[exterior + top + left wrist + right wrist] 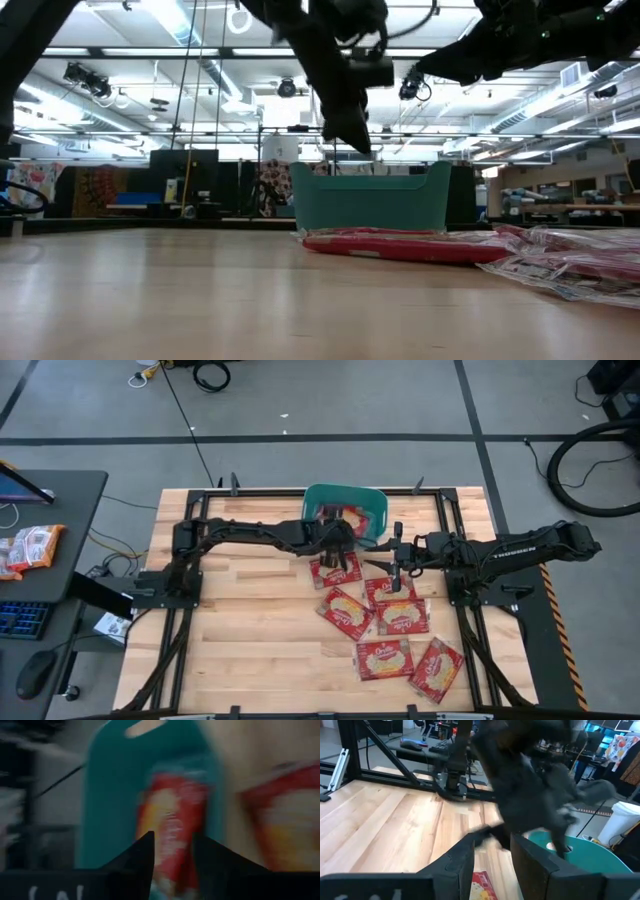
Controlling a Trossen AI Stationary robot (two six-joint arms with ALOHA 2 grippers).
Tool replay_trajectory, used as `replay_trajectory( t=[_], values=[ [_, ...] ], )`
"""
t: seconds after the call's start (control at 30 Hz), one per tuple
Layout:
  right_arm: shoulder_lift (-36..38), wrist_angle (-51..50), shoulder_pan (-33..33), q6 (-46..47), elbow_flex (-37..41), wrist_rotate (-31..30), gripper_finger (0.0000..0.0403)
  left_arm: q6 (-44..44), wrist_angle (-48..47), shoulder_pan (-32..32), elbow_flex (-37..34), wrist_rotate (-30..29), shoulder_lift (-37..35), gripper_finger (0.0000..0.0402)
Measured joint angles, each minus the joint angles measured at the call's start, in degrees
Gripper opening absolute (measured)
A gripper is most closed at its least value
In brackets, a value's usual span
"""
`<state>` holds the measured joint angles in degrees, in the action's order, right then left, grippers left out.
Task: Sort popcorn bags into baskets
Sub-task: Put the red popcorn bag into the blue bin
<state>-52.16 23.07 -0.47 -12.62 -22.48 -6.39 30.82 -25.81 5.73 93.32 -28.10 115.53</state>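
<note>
over the teal tub [372,510], left gripper [172,852] is spread; the popcorn bag [172,825] lies below the rim.

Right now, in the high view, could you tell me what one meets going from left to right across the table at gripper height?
Left arm's base → left gripper by the teal basket → right gripper → right arm's base.
</note>
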Motion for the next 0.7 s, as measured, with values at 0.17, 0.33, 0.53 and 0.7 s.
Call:
replay_trajectory(
  t=[0.17,0.33,0.53,0.7],
  values=[
    [0.00,0.01,0.00,-0.02,0.00,0.00,0.0132,-11.75,-6.41,-2.99,0.02,11.76,-0.93,0.0136],
    [0.00,0.29,0.02,0.00,0.00,0.02,0.0132,-22.97,-8.41,-5.69,0.00,13.59,0.70,0.0137],
    [-0.01,0.49,0.03,0.00,0.00,0.06,0.0132,-28.77,-5.88,-8.74,0.02,9.71,4.37,0.0137],
    [-0.07,0.54,0.07,0.00,0.00,0.07,0.0132,-29.40,-2.89,-10.31,0.00,6.45,7.81,0.0137]
  ],
)
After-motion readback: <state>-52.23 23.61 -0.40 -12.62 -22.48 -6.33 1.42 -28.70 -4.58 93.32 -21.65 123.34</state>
